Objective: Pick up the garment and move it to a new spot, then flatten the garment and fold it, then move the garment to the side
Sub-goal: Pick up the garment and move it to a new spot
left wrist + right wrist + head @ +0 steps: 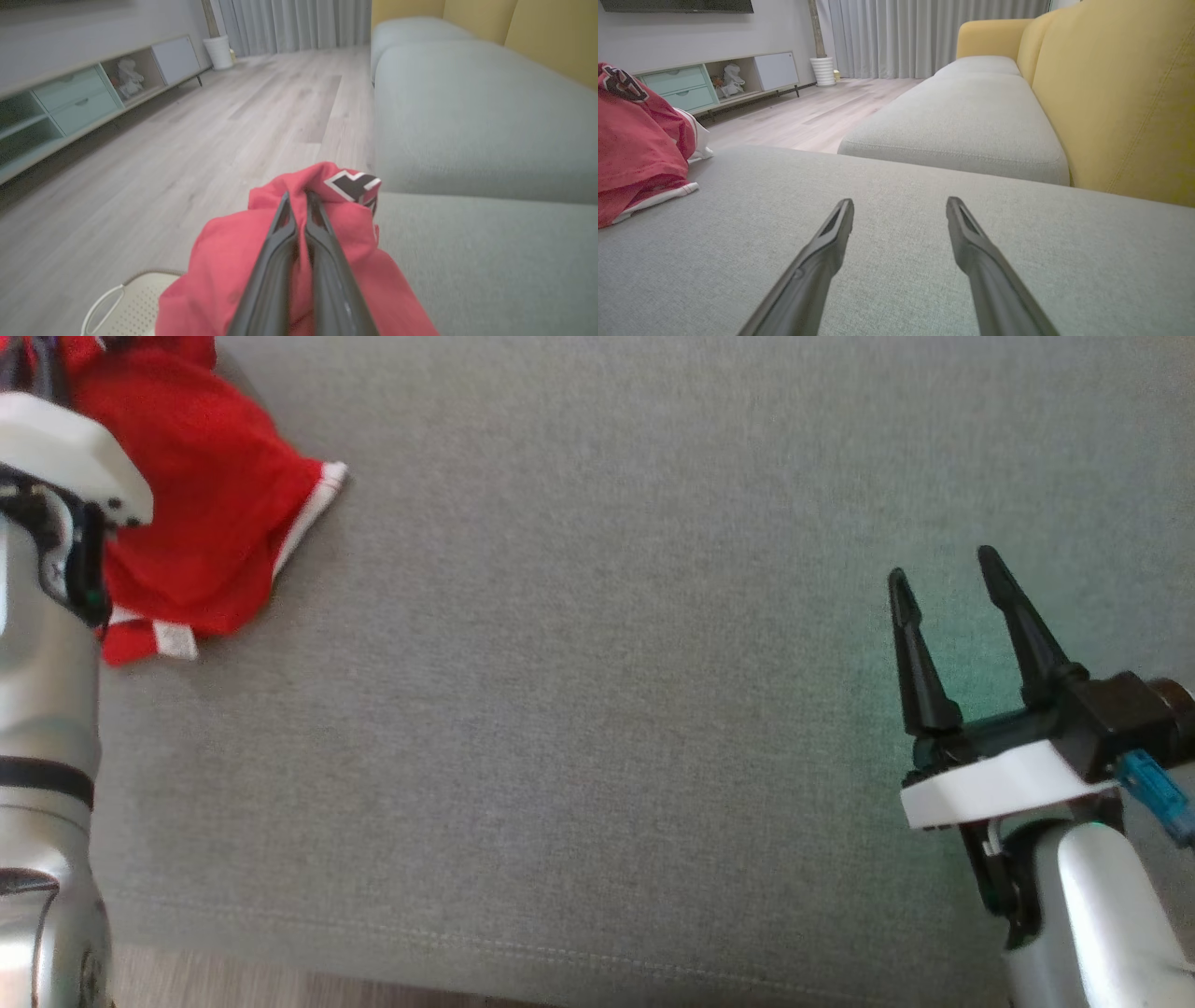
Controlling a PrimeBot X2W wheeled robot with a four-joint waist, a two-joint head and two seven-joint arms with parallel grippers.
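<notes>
Sitting at step 1 – clamping left tool (299, 193) shut on bunched red garment (205, 523) at far-left edge of sofa cushion (597, 756), holding right tool (945, 571) open & idle w/ nothing in it – moving, flattening, folding, side-placing all pending.

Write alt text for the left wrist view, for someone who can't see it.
The left gripper is shut on a bunched red garment, its two dark fingers pressed close together against the cloth. A grey sofa seat lies to the right, with pale wood floor, a low cabinet and a white perforated basket to the left.
</notes>
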